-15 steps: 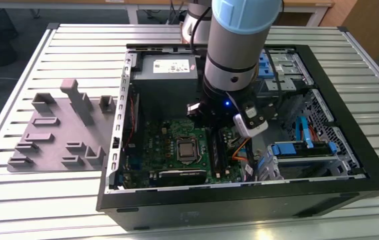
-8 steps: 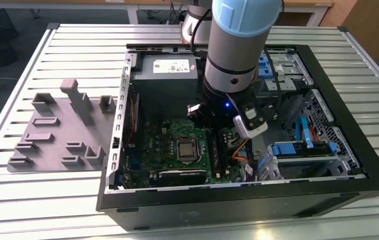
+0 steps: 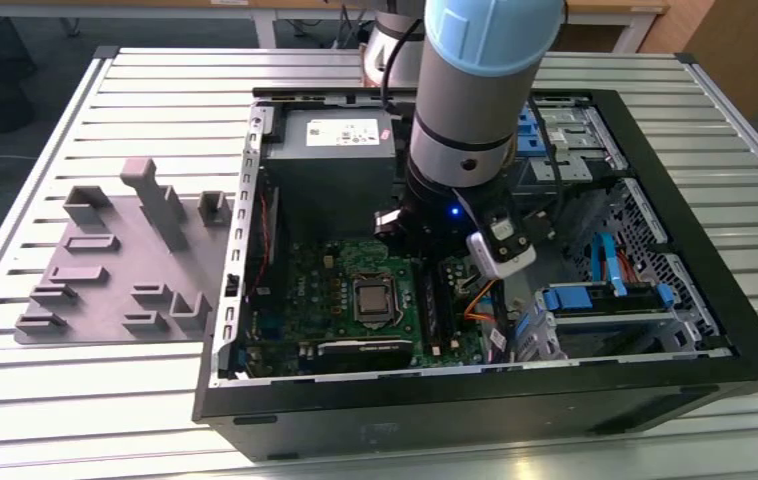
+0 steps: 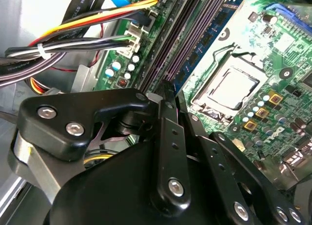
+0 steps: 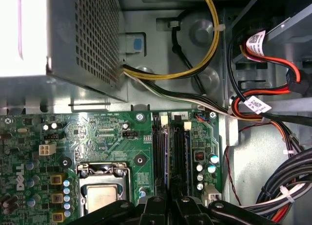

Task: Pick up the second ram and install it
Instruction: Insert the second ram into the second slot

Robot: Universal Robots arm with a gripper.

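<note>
The second ram (image 4: 207, 37) is a thin blue-green stick with black chips, standing on edge in the motherboard (image 5: 92, 137) slots beside the processor socket (image 4: 234, 86), near the case's (image 3: 699, 330) drive-bay side. The gripper (image 4: 168, 96) sits over its end; its fingertips are nearly closed, but I cannot tell whether they are on the stick. The exterior view shows the grey tray (image 3: 112, 270) outside the case.
</note>
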